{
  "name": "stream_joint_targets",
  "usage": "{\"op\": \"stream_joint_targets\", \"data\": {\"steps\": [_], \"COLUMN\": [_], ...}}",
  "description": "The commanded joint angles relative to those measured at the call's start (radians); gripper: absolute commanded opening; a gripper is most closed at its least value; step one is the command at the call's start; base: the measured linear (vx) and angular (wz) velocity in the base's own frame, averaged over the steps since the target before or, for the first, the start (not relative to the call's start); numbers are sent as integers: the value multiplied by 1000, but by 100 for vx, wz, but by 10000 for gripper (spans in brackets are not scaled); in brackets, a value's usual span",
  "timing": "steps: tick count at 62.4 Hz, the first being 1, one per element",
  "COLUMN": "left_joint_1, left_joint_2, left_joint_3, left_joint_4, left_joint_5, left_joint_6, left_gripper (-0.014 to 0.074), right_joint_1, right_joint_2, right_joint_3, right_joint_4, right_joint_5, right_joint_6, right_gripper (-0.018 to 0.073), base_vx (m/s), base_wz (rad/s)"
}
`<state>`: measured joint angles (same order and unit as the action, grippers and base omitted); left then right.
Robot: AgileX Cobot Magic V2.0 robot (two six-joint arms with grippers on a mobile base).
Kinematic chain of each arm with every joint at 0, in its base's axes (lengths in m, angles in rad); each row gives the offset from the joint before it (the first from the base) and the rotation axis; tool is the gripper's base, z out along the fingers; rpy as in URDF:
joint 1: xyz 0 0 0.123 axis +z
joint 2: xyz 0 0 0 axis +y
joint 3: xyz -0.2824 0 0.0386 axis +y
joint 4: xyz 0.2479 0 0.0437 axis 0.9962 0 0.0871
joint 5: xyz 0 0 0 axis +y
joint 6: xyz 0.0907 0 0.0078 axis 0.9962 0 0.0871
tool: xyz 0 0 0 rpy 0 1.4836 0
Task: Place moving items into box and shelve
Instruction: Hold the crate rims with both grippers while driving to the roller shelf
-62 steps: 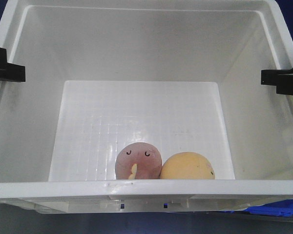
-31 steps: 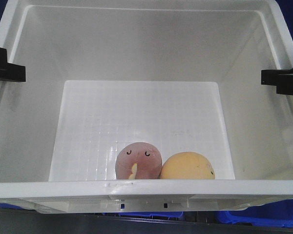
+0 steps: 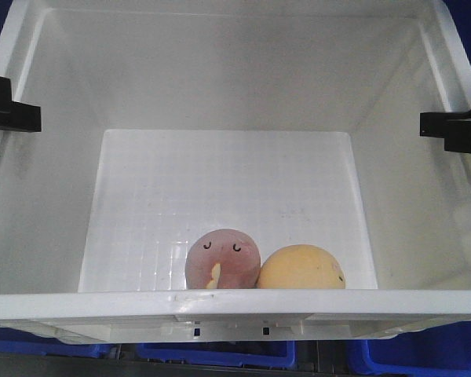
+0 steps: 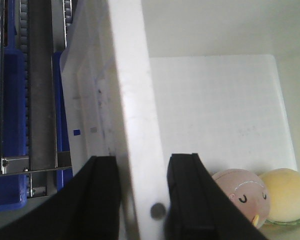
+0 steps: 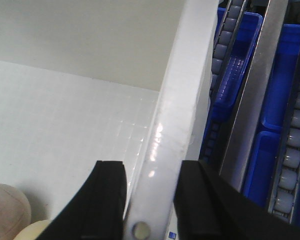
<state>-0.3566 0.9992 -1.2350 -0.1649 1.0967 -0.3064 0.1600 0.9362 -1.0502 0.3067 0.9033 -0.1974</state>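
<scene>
Front view: the white crate (image 3: pixel 235 302) fills the picture, carried between the two arms, and both plush balls sit loose on its floor against the near wall, the pink ball (image 3: pixel 222 260) touching the yellow ball (image 3: pixel 301 269) on its right. The left pincer (image 3: pixel 8 110) and right pincer (image 3: pixel 454 129) show only as black tips at the left and right rims. Blue bins (image 3: pixel 212 355) lie below the near edge. The load hangs from two narrow rim grips, so my worry is a tilt: if one arm leads the other, the crate could twist, the balls roll to one end, and the rim slide out of a pincer.

Left wrist view: the left pincer (image 4: pixel 144 192) is clamped across the crate's left rim, one finger (image 4: pixel 101 197) outside the wall and the other inside. The pink ball (image 4: pixel 243 195) and yellow ball (image 4: pixel 287 195) lie just beyond it. The smooth plastic wall looks slippery, and the roller rack (image 4: pixel 24 90) with its blue bins is close on the outside; a swing could knock the crate against it.

Right wrist view: the right pincer (image 5: pixel 149 197) grips the right rim (image 5: pixel 180 120) the same way. The rack rail (image 5: pixel 252 100) and blue bins (image 5: pixel 232 65) run close by, so a snag during shelving seems possible.
</scene>
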Motion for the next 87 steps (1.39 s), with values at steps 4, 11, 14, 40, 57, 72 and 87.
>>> {"op": "stream_joint_targets", "data": {"steps": [4, 11, 14, 40, 57, 72, 87], "left_joint_1": [-3, -3, -3, -3, -3, -3, -3], "left_joint_2": [-22, -22, -22, -22, -22, -22, -22], "left_joint_3": [-52, -52, -52, -52, -52, -52, -52], "left_joint_4": [-27, -27, -27, -27, -27, -27, -27], "left_joint_5": [-145, -145, -145, -145, -145, -145, -145], "left_joint_6": [11, 11, 11, 11, 11, 11, 11], "left_gripper": [-3, -3, -3, -3, -3, -3, -3], "right_joint_1": [-1, -1, -1, -1, -1, -1, -1], "right_joint_2": [-21, -21, -21, -21, -21, -21, -21], "right_joint_3": [-45, -45, -45, -45, -45, -45, -45], "right_joint_4": [35, 35, 35, 35, 35, 35, 35], "right_joint_5": [-121, -121, -121, -121, -121, -121, -121], "right_joint_6": [-28, -28, -28, -28, -28, -28, -28], "right_gripper": [-6, -6, -6, -6, -6, -6, -6], "base_vx": [5, 5, 4, 5, 5, 4, 1], "base_wz": [-1, -1, -1, -1, 0, -1, 0]}}
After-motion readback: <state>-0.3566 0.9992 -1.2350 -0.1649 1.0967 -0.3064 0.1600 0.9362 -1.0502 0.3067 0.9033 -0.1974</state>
